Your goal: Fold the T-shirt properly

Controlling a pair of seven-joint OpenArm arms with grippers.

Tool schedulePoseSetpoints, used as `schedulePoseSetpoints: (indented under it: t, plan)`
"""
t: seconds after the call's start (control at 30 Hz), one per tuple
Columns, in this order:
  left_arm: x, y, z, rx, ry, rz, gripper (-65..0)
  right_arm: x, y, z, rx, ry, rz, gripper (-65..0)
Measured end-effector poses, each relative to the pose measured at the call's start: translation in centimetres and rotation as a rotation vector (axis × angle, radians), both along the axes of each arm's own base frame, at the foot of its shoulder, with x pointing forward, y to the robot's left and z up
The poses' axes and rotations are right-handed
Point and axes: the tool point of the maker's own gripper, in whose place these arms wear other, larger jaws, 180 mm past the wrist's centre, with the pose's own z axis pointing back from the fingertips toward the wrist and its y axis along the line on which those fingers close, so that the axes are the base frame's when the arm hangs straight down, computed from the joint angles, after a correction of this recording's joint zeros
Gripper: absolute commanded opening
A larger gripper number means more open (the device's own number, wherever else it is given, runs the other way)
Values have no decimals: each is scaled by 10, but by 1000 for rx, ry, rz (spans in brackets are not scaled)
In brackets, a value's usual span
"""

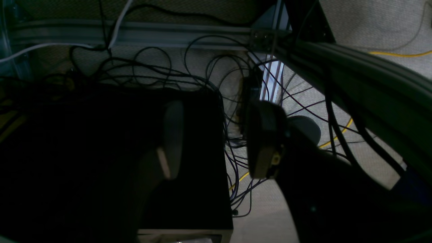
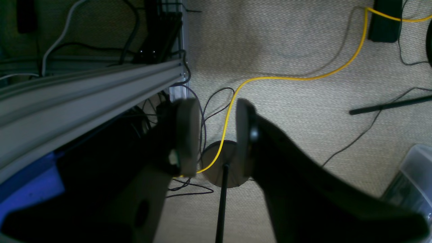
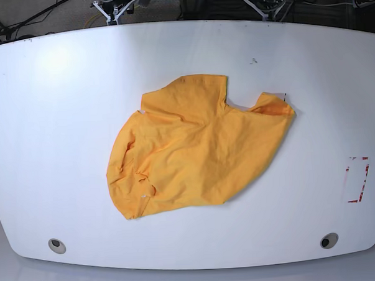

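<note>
Both arms hang off the table (image 3: pixel 43 122) over floor cables, fingers (image 1: pixel 172 135) parted on nothing, T-shirt (image 3: pixel 194 146) lying crumpled.

Both arms at top edge of base view, T-shirt (image 3: pixel 197 149) underside hidden, left wrist view murky

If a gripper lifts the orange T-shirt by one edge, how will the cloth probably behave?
The T-shirt lies crumpled with many wrinkles, so it is likely floppy and would hang and drape, not keep its shape. It looks thin and flat, so probably light. Pushed across the smooth white table, it may bunch up instead of sliding as one piece.
</note>
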Motion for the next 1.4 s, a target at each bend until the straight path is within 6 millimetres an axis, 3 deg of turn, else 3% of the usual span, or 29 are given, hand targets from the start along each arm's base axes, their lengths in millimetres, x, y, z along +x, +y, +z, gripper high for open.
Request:
schedulePoseSetpoints:
  t: [0.07,0.3,0.5,0.73,0.93,1.17,1.4]
  plan:
    - [1,0,0,-2,1,10,-376,4,-1,0,-14,-17,-5,-472]
    - [-2,0,0,0,2,-1,-376,12,25,-1,41,-15,-7,-474]
    - [-1,1,0,2,-2,-1,-376,9,16,-1,19,-10,-6,-474]
    - [-9,2,1,3,-11,-5,-376,11,20,0,29,-17,-6,-477]
    - [-9,1,13,6,-121,-24,-378,3,19,5,16,-45,1,-477]
    - [-17,-2,28,3,-181,-44,-379,-14,31,16,20,-36,30,-477]
    - [-38,-7,51,-6,-229,-67,-381,-22,27,39,-8,-78,58,-477]
